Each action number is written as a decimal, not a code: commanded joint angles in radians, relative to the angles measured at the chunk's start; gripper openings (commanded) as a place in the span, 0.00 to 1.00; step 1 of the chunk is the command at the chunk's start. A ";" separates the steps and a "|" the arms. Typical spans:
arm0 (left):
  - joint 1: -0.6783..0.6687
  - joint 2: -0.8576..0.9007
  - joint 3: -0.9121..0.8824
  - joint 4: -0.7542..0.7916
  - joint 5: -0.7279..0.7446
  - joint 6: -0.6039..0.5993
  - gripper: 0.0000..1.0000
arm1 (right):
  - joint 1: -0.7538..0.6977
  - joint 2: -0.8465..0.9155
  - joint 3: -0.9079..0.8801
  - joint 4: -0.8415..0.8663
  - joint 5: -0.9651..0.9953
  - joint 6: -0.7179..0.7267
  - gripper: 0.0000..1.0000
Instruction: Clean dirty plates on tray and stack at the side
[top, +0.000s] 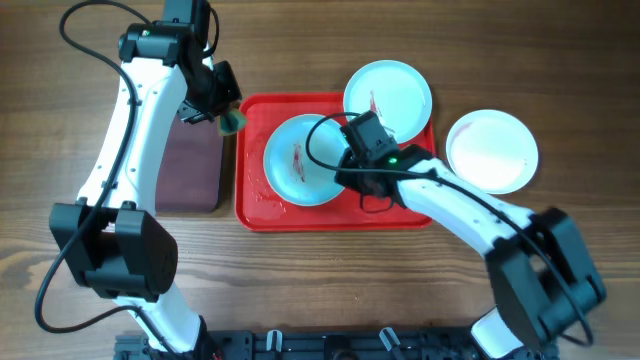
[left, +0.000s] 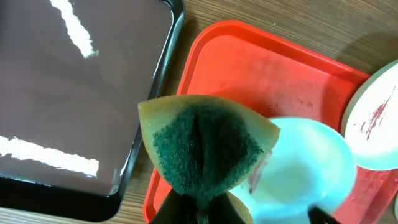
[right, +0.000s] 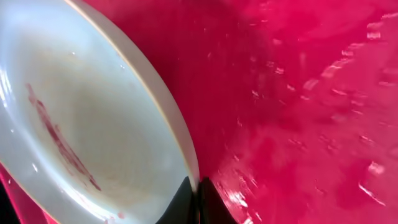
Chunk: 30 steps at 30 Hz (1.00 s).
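Note:
A pale turquoise plate (top: 298, 160) with a red-brown smear lies on the red tray (top: 340, 215). My right gripper (top: 352, 168) is shut on this plate's right rim; in the right wrist view the fingers (right: 198, 199) pinch the rim of the plate (right: 81, 124), tilting it above the tray (right: 298, 93). A second smeared turquoise plate (top: 388, 95) rests on the tray's far right corner. A white plate (top: 491, 150) lies on the table to the right. My left gripper (top: 225, 110) is shut on a green-and-yellow sponge (left: 205, 146) over the tray's far left corner.
A dark brown-black tray (top: 190, 165) lies left of the red tray; it also shows in the left wrist view (left: 74, 93). The wooden table (top: 560, 60) surrounds everything. My right arm reaches across the tray's front right part.

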 joint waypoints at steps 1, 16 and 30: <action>0.001 0.010 -0.006 0.005 0.013 0.016 0.04 | 0.004 0.069 -0.010 0.046 -0.093 0.001 0.04; 0.000 0.011 -0.006 0.005 0.013 0.017 0.04 | -0.042 0.135 -0.010 0.188 -0.092 -0.417 0.36; -0.112 0.082 -0.010 -0.031 0.012 0.016 0.04 | -0.059 0.195 -0.010 0.261 -0.207 -0.317 0.04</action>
